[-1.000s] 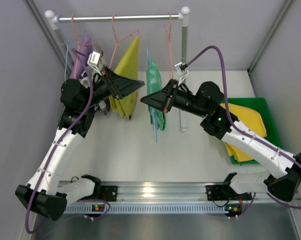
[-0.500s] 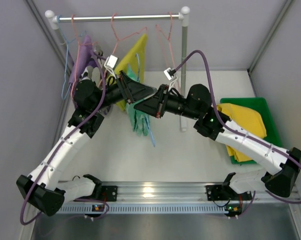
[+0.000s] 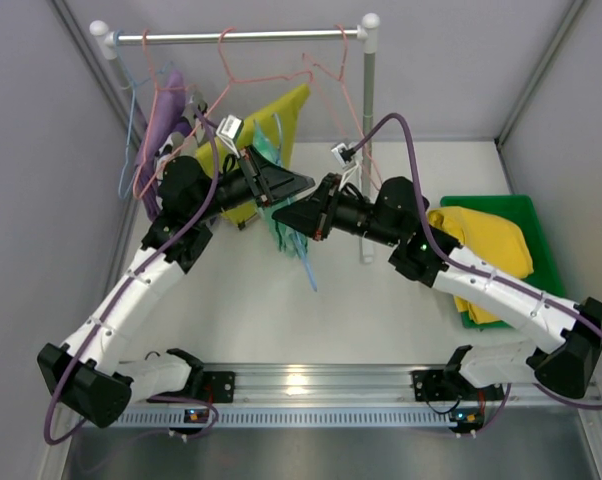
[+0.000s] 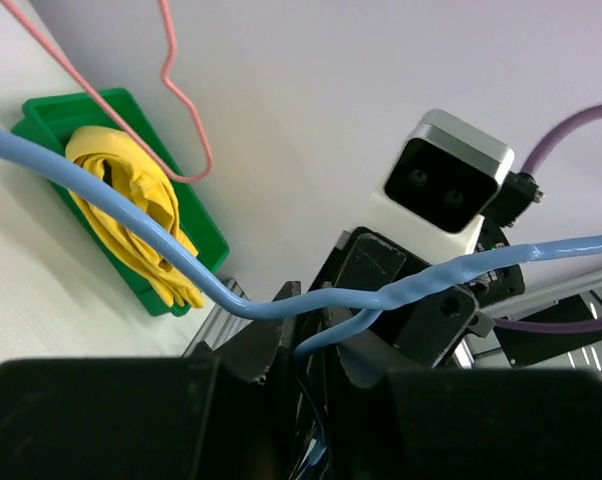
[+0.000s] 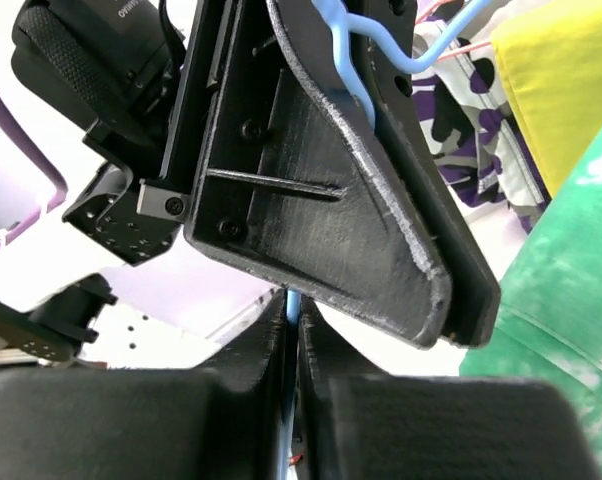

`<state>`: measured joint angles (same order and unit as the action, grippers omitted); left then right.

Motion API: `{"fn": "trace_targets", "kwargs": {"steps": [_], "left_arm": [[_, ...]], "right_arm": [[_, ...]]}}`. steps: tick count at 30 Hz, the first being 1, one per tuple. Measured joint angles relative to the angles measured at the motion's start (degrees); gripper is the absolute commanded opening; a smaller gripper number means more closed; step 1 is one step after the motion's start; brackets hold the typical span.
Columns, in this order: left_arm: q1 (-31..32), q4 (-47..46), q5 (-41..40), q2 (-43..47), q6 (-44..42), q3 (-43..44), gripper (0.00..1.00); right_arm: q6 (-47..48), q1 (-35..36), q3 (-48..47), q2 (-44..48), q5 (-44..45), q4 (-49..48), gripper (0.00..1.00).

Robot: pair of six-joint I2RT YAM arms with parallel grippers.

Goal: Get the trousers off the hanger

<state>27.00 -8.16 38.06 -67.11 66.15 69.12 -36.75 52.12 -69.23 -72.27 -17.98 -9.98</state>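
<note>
The two arms had come closer together since a second before, and the mint green trousers (image 3: 286, 235) had swung toward 9 o'clock. The left end effector (image 3: 299, 184) and the right end effector (image 3: 284, 213) were both clenched on the blue hanger (image 3: 308, 270). The trousers hung over the table (image 3: 381, 310), at 6 o'clock from the olive-yellow trousers (image 3: 281, 115).

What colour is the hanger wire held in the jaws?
Light blue hanger wire, clearest in the left wrist view.
</note>
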Motion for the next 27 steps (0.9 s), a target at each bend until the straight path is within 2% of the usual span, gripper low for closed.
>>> {"fn": "trace_targets", "kwargs": {"steps": [2,3,5,6,13,19,23,27], "left_arm": [[-0.4,1.4,-0.4,0.0,0.0,0.0,0.0],[-0.5,1.7,-0.5,0.0,0.1,0.0,0.0],[-1.2,3.0,-0.4,0.0,0.4,0.0,0.0],[-1.4,3.6,-0.4,0.0,0.6,0.0,0.0],[-1.9,6.2,-0.4,-0.7,1.5,0.6,0.0],[-2.0,5.7,-0.4,-2.8,3.6,3.3,0.0],[-2.0,5.4,-0.4,-4.1,4.7,5.3,0.0],[-1.8,5.6,-0.3,-5.3,4.7,7.6,0.0]], "right_arm": [[0.9,0.0,0.4,0.3,0.4,-0.2,0.67],[1.7,0.0,0.5,0.6,0.7,-0.3,0.81],[3.8,-0.1,1.4,2.3,1.2,-0.3,0.97],[5.3,-0.1,2.2,3.5,1.8,-0.2,0.99],[19.5,-0.4,10.2,17.7,8.2,0.3,0.99],[29.7,-0.5,22.7,29.0,11.7,-1.5,1.0],[33.3,-0.5,30.1,28.5,11.9,-5.3,0.99],[35.8,-0.5,32.9,21.8,12.2,-9.3,1.0]]}}
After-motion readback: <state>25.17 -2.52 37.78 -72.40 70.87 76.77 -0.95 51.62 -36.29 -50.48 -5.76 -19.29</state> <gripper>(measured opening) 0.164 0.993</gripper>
